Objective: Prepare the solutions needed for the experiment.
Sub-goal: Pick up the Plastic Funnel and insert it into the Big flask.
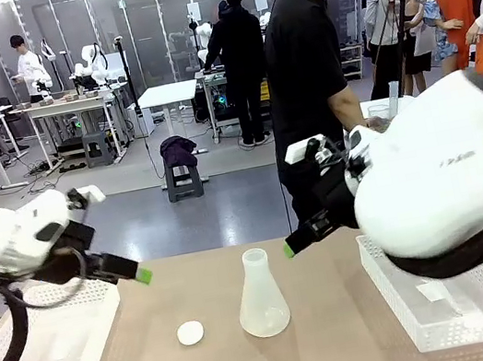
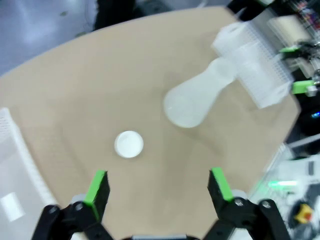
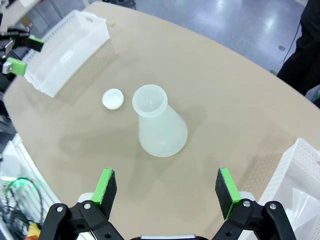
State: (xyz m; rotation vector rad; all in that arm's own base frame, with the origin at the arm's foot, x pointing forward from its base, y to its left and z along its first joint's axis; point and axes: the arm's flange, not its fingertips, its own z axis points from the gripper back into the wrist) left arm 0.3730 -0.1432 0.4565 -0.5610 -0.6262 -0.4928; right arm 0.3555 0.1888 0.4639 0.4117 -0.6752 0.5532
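Observation:
A translucent white conical flask [image 1: 261,297] [image 2: 192,100] [image 3: 160,129] stands upright, uncapped, mid-table. No solution shows through its cloudy wall. A small white round cap [image 1: 191,332] [image 2: 129,144] [image 3: 113,98] lies flat just left of the flask. My left gripper [image 1: 141,274] [image 2: 158,186] hovers open above the table left of the cap, holding nothing. Right of the flask's neck and apart from it, my right gripper [image 1: 290,248] [image 3: 166,189] hangs open and empty.
White mesh trays sit at both ends of the table: the left tray [image 1: 51,349] [image 3: 67,52] and the right tray [image 1: 449,298] [image 2: 260,60]. A person in black [image 1: 306,66] stands at the far side, behind the right arm.

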